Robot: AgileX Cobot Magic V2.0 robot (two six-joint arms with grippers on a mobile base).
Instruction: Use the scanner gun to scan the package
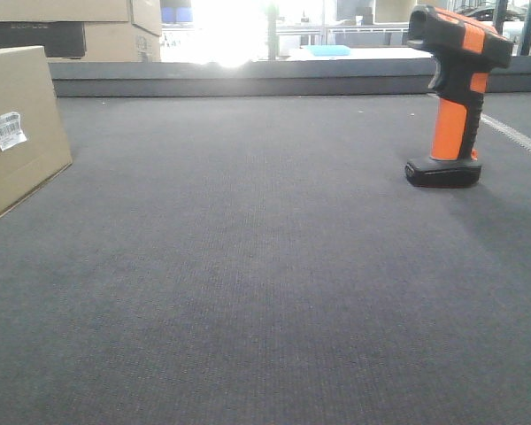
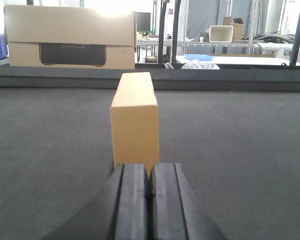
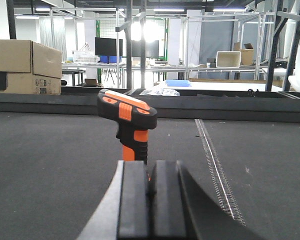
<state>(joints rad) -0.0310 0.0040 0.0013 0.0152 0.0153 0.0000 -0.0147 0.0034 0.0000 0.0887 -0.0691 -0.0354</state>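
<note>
We find the left gripper [image 2: 150, 172] with its fingers pressed together on nothing. It is aimed at the narrow end of the package [image 2: 135, 125], which stands upright on the grey mat [image 1: 265, 292] at the left edge of the front view. The right gripper [image 3: 151, 169] is likewise closed and empty, lined up behind the scanner gun [image 1: 456, 97]. The scanner gun stands on its flat base at the far right, well apart from the package. Neither item is held.

Risks noted:
- **Pushing instead of gripping:** either gripper advancing with its fingers closed would push its target rather than take it. The scanner gun, tall on a small base, would likely topple.
- **No read:** the white barcode label [image 1: 7, 130] sits on the package's broad face. A grip covering that face, or a scanner head aimed at the plain end, would give no read.
- **Lighting:** the glare [image 1: 221, 31] beyond the table may also hinder the scan.
</note>
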